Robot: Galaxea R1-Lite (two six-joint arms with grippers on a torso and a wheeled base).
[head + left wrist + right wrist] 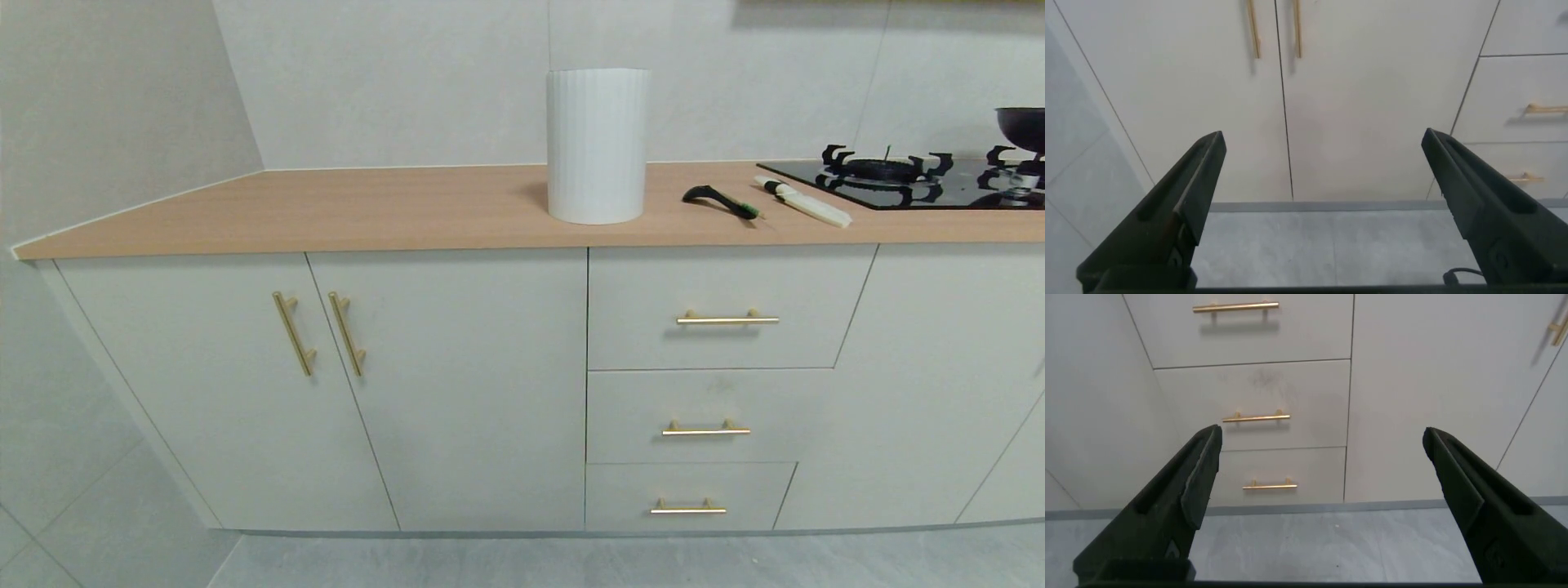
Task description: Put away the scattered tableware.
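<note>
Wooden countertop point(367, 208) with white ribbed canister point(597, 145), black-handled tool point(720, 201), pale knife point(802, 201), hob point(906, 181)

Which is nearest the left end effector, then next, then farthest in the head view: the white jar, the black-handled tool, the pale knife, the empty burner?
The left end effector faces the double doors, left of all four.
1. White jar, mid-counter.
2. Black-handled tool, right of it.
3. Pale knife, further right.
4. Empty burner, far right.
</note>
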